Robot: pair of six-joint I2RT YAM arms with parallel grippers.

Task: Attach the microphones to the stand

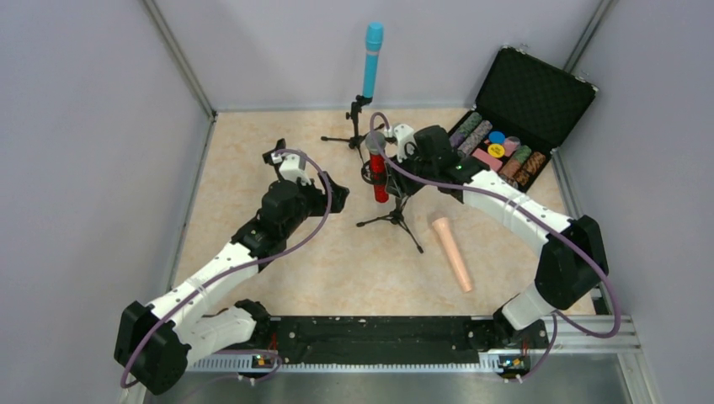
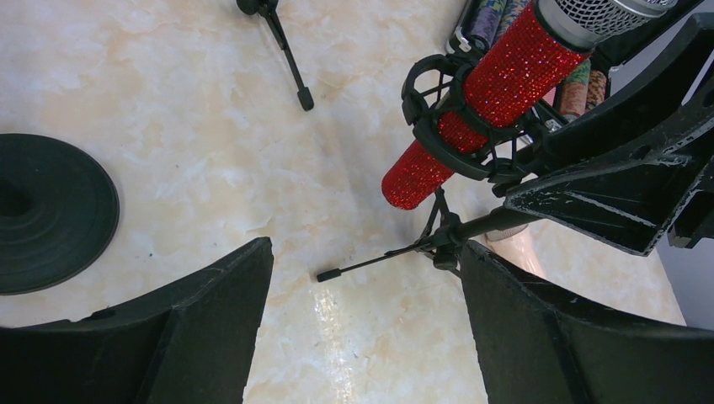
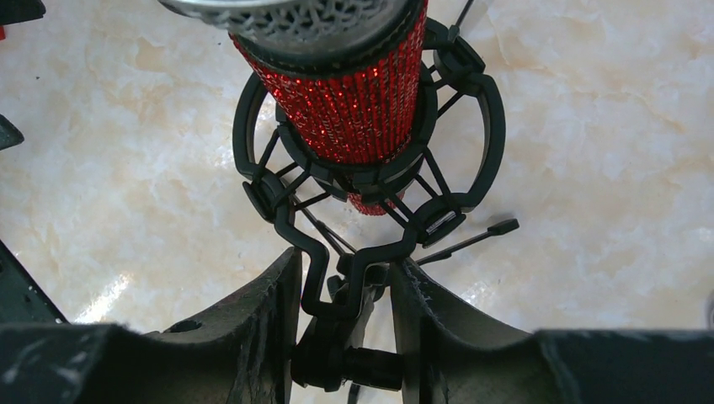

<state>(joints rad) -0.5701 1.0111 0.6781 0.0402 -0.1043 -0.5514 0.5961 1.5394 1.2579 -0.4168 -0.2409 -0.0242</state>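
The glittery red microphone (image 1: 379, 175) with a silver mesh head sits in the black shock-mount ring of a tripod stand (image 1: 393, 217) at mid table. It also shows in the left wrist view (image 2: 497, 88) and the right wrist view (image 3: 354, 101). My right gripper (image 1: 397, 150) (image 3: 345, 269) is closed on the stand's mount bracket and knob (image 3: 349, 337) just below the ring. My left gripper (image 1: 331, 190) (image 2: 366, 252) is open and empty, left of the red microphone. The teal-blue microphone (image 1: 372, 57) stands upright in a second stand (image 1: 357, 126) at the back. The pale peach microphone (image 1: 452, 252) lies on the table.
An open black case (image 1: 529, 88) with poker chips sits at the back right. A black round disc (image 2: 50, 210) lies on the table left of my left gripper. Tripod legs (image 2: 362, 265) spread across the table. Grey walls enclose the table.
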